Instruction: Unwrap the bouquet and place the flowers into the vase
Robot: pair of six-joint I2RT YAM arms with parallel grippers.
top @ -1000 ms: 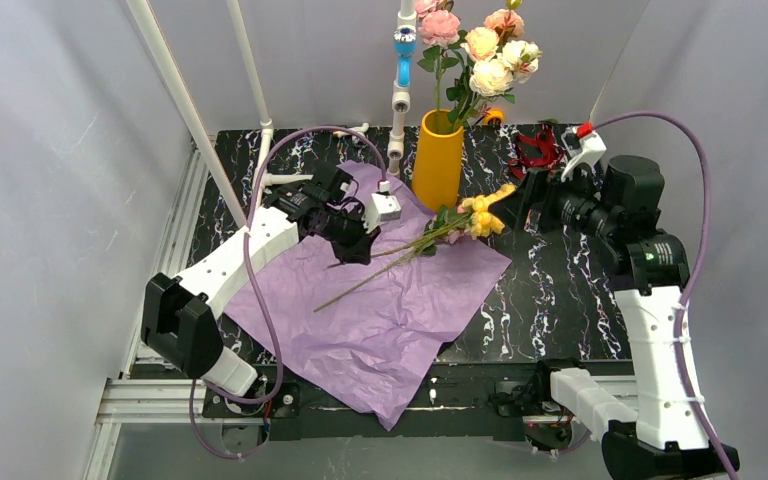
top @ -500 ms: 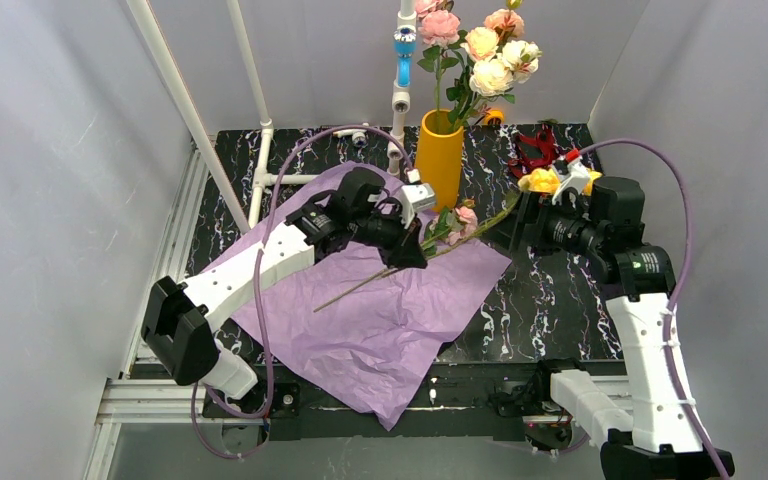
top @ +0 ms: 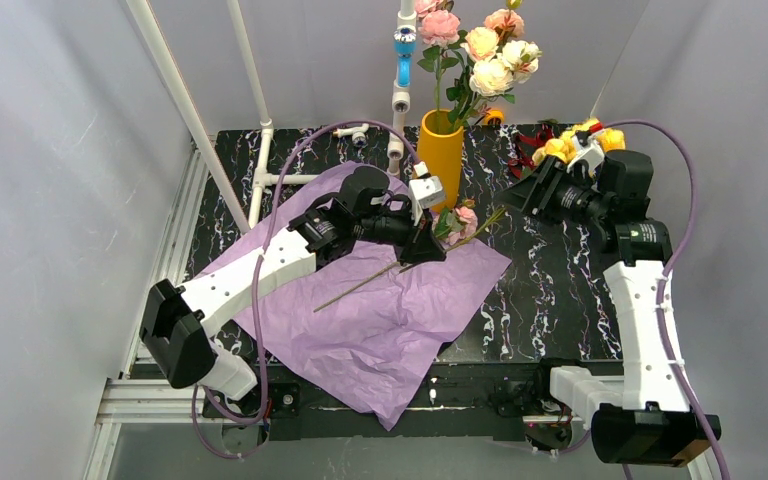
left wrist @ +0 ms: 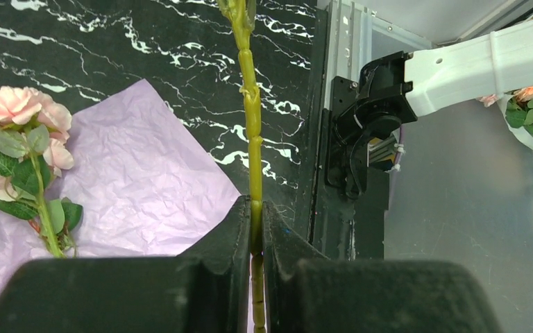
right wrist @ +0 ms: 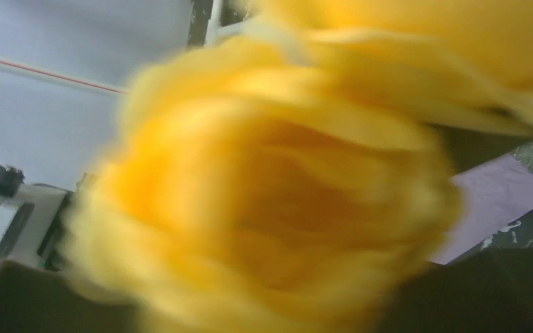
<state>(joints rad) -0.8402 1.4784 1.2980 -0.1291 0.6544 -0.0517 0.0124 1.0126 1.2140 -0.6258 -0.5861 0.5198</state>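
1. Pinching a thin green stem [left wrist: 252,125], the left end effector [left wrist: 257,208] has its jaws pressed together on the bare shaft. The stem runs straight out ahead of them and off the top of the wrist view.
2. Over on the right, the right end effector [top: 538,188] hangs above the bench [top: 560,290] with a yellow bloom [top: 582,140] right against it. Its jaws are still spread and closing, not yet gripping.
3. Just behind the left end effector stands the vase [top: 438,165], which already carries several flowers [top: 480,55]. A pink rose [left wrist: 14,104] lies on the paper [top: 360,320] just beside that end effector.
4. These stems look light, wiry and springy, so a head will likely swing when lifted. I'd take the bare shaft low down, never the petals or leaves, which would crush or slip.
5. Blurred yellow petals fill the right wrist view and hide its fingers. I can't trace whether the pinched stem joins that yellow bloom.
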